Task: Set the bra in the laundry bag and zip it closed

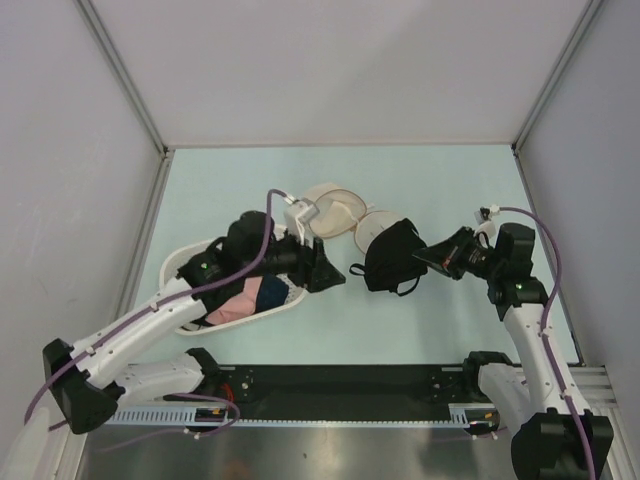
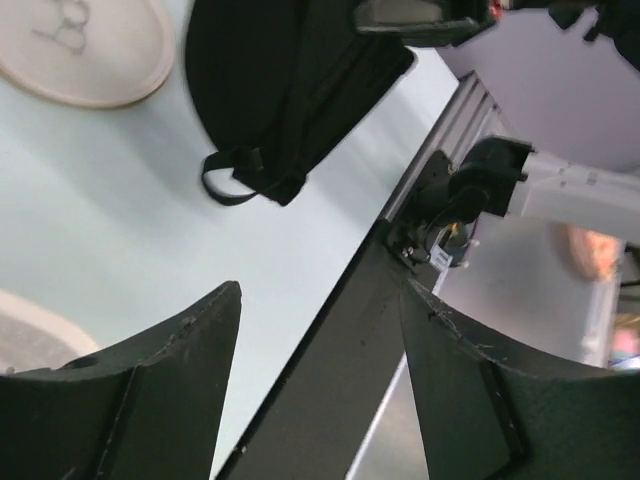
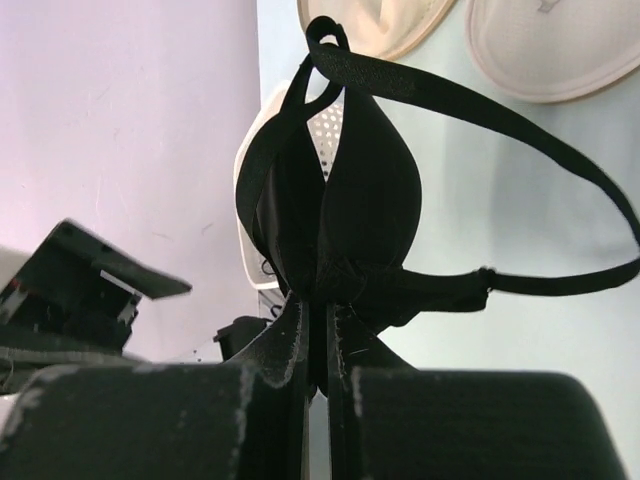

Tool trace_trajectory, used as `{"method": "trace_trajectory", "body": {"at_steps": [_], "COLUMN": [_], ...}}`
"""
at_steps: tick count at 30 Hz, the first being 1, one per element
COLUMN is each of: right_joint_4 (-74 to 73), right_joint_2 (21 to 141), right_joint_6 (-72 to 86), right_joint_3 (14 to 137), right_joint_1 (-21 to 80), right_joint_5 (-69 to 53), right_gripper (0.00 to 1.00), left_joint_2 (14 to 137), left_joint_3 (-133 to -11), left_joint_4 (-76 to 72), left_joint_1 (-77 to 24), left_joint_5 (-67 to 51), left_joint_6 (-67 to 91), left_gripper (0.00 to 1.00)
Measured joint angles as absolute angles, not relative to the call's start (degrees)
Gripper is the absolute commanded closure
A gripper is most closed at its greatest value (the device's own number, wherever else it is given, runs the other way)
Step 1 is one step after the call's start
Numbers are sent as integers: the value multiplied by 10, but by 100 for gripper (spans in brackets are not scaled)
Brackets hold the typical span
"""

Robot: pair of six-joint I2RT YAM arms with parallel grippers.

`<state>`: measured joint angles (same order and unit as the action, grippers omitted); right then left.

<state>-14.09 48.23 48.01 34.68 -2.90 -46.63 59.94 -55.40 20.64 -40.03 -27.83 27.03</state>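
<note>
Nearest the arm bases, the left arm is stretching over a white basket [image 1: 176,266] that is holding a pink garment [image 1: 230,306] and a navy cloth [image 1: 270,292]. Just past the basket, the left gripper [image 1: 325,268] is hovering over the pale table [image 1: 450,320] with its jaws spread wide and nothing between them, pointing at the bra [image 1: 392,257] but staying apart from it. From the other side, the right gripper [image 3: 320,300] is pinching the bra's black fabric tightly between closed fingers, one thin strap looping out sideways. Farther back, the laundry bag [image 1: 335,210] is lying open in two round cream halves; the bra is hanging partly over the edge of the nearer half.
</note>
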Motion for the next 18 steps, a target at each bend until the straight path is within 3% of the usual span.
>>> {"method": "trace_trajectory", "body": {"at_steps": [4, 10, 18], "right_joint_4": [-185, -225, -260], "right_joint_2": [465, 439, 416], "right_joint_6": [486, 546, 647], "right_joint_3": [363, 368, 369], "right_joint_1": [-22, -9, 17], "right_joint_5": [-461, -438, -398], "right_gripper": [100, 100, 100], "left_joint_2": [583, 567, 765], "left_joint_3": [-557, -520, -570], "left_joint_4": [178, 30, -63], "left_joint_1": [-553, -715, -805], "left_joint_5": [-124, 91, 285], "left_joint_6": [220, 103, -88], "left_gripper": [13, 7, 7]}}
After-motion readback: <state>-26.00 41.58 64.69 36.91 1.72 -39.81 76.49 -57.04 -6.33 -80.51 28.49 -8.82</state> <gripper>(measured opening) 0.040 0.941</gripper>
